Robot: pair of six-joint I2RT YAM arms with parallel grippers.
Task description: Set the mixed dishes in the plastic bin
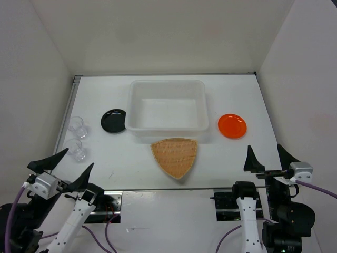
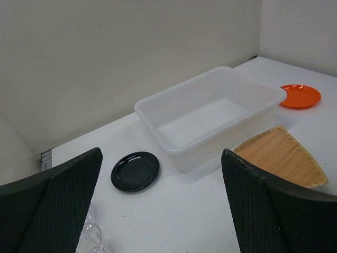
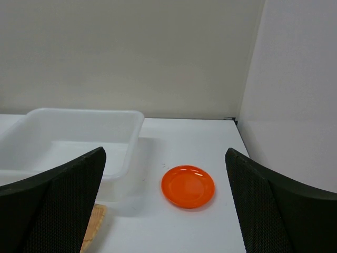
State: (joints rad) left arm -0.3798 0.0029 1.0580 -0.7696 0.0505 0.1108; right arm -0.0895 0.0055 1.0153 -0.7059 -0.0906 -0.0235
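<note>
Sitting in the middle: plastic bin (image 1: 166, 112)
basket tray (image 1: 175, 155): laid at the bin's near wall
black plate (image 1: 114, 120): parked just left of it
orange plate (image 1: 232, 126): parked to its right
clear cups (image 1: 77, 149): two, kept far left
left gripper (image 2: 161, 152): jaws spread wide, nothing held
right gripper (image 1: 264, 146): same deal

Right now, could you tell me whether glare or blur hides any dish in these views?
Top external: the two small clear cups nearly vanish against the white table; left wrist: highlights streak the glossy round black plate; right wrist: the round orange plate is sharp.
</note>
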